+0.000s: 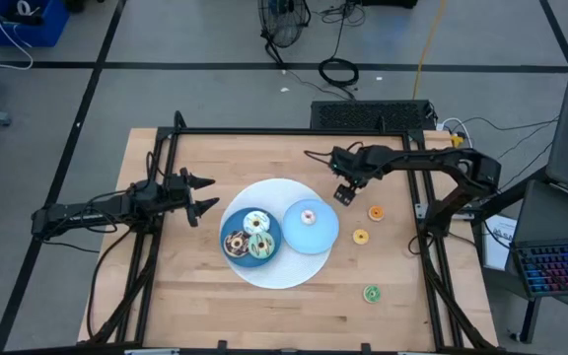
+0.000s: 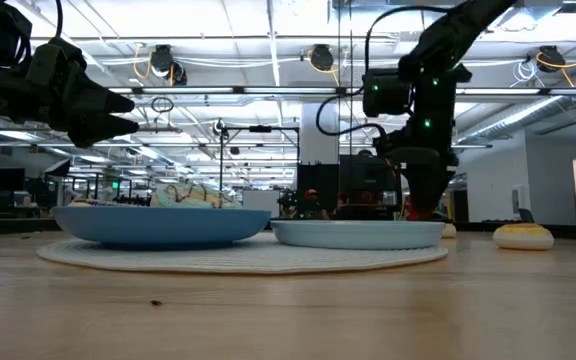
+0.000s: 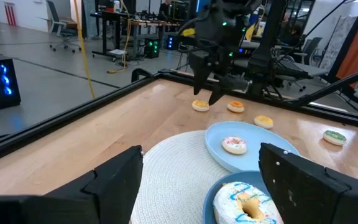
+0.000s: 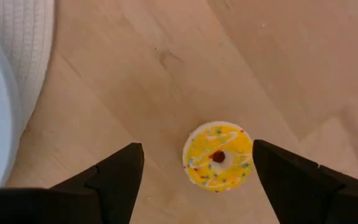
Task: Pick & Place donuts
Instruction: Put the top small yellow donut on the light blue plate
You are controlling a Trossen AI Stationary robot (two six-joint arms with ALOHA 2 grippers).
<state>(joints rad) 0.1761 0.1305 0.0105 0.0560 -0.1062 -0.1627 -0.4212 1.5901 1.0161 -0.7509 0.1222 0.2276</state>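
You have the right gripper (image 4: 194,168) hovering, jaws spread, over the yellow donut (image 4: 219,156) at the light blue plate's (image 1: 316,233) one o'clock on the bench; it looks light and rigid, so pinch across its outer rim.

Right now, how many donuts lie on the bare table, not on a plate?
4. A yellow donut under the open right gripper; an orange donut beside it; a second orange donut by the light blue plate; a green donut alone. None seems hidden.

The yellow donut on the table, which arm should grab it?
Probably the right. The right gripper hangs open straight above the yellow donut. The left gripper waits across the plates.
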